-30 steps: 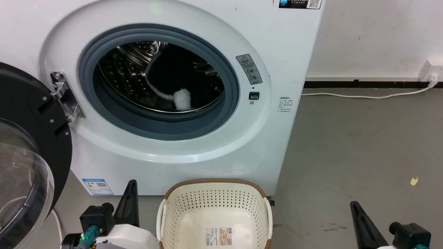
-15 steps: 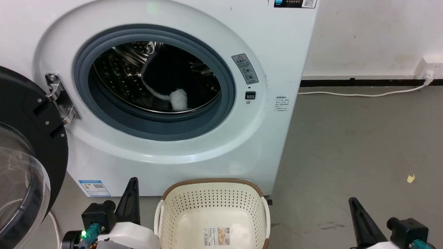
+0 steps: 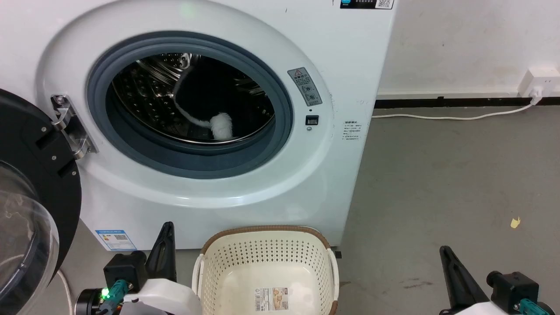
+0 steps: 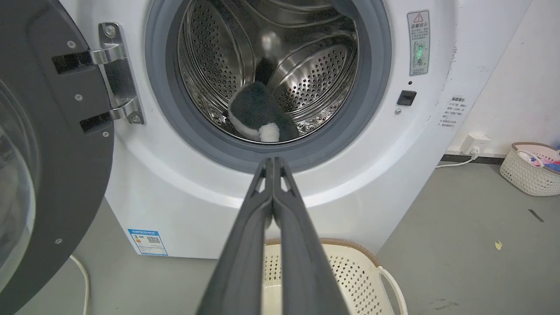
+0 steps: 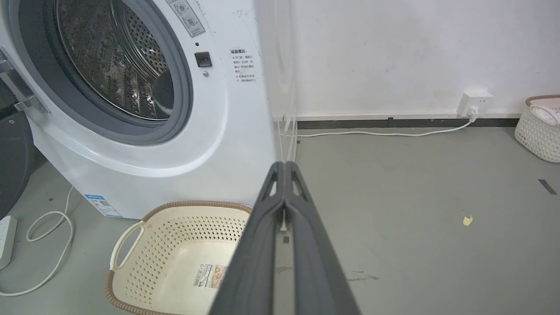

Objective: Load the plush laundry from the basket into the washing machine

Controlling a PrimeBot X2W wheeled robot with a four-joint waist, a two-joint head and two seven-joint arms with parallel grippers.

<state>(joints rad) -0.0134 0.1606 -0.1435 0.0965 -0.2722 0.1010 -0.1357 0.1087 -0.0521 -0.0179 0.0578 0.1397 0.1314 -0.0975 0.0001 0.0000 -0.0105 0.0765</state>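
Looking ahead of both pincers, you see the washing machine (image 3: pixel 218 192), a large white front-loader whose black-rimmed door (image 3: pixel 39 144) hangs open beyond the left pincer (image 3: pixel 166 227). Across the last second the whole head view has drifted sideways. The machine now sits a little further left, and more of the wall socket (image 3: pixel 540 78) shows far beyond the right pincer (image 3: pixel 446 253). That is the camera turning, not the things moving. Between the two pincers, nearer the left one, stands the basket (image 3: pixel 267 231), empty down to the label on its floor. The plush laundry (image 3: pixel 205 94) lies deep in the steel drum, well ahead of the left pincer, one white paw toward the opening, unchanged. Both pincers are closed tight, fingers pressed together, holding nothing. Loading looks finished; only the open door seems left.
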